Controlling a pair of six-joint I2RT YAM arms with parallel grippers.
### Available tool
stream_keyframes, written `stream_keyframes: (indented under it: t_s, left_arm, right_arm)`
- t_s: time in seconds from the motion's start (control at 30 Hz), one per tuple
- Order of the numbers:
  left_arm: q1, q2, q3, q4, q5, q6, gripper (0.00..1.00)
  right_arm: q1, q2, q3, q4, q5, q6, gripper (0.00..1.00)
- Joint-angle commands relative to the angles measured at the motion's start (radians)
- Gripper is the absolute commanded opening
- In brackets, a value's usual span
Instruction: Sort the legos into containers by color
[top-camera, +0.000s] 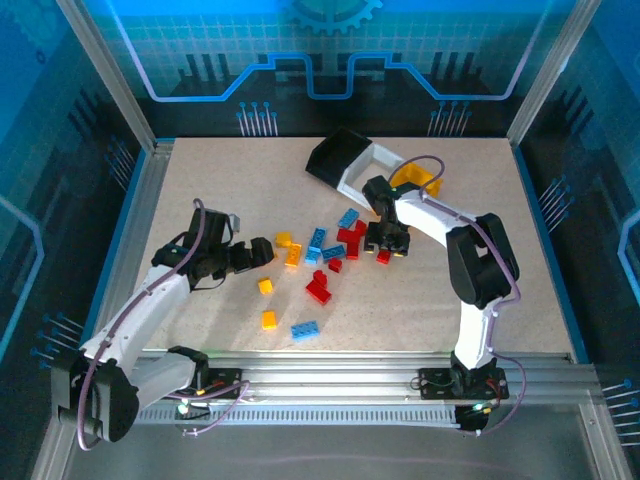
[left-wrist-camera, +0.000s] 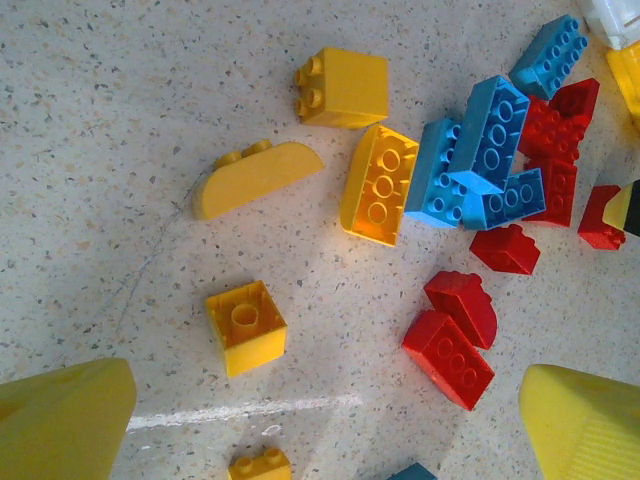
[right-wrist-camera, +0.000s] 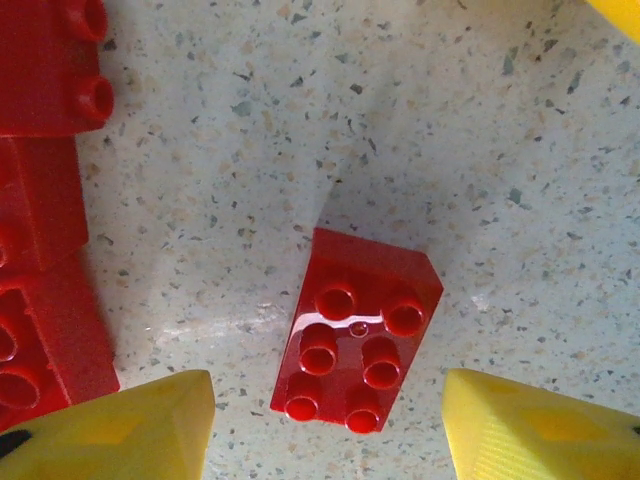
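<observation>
Three bins are sitting at the far side of the bench (top-camera: 520, 300) in the overhead view: the black bin (top-camera: 335, 152), looking tilted, the white bin (top-camera: 368, 168) and the yellow bin (top-camera: 424, 182), partly hidden behind the right arm. The legos (top-camera: 325, 262) are lying scattered mid-bench, so sorting looks barely begun. The right gripper (top-camera: 387, 245) is hanging over a red brick (top-camera: 384, 257) at the pile's right edge, and the left gripper (top-camera: 262, 252) is waiting wide open and empty beside the yellow pieces.

Over to the left wrist view: its fingers (left-wrist-camera: 60, 420) are spread wide, nothing between them, with a square yellow brick (left-wrist-camera: 245, 327) nearest and a blue cluster (left-wrist-camera: 480, 150) tangled with red beyond.

Now the right wrist: the yellow fingertips (right-wrist-camera: 120, 430) are straddling the red brick, a gap showing on either side, so nothing is gripped yet. The next move, I'd say, calls for closing squarely across it, then lifting to a bin. Neighbouring red blocks (right-wrist-camera: 45, 200) are crowding the left finger, which could nudge them.
</observation>
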Motion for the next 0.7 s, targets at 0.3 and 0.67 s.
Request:
stream_keyframes:
  t_s: [0.3,0.67]
  left_arm:
    - [-0.003,0.014,0.029,-0.017,0.004,-0.011,0.99]
    - [-0.003,0.029,0.027,-0.002,0.01,-0.025,0.99]
  right_arm:
    - [-0.036,0.041,-0.006,0.024,0.012,0.019,0.6]
    - [-0.042,0.05,-0.03,0.04,0.006,0.025,0.55]
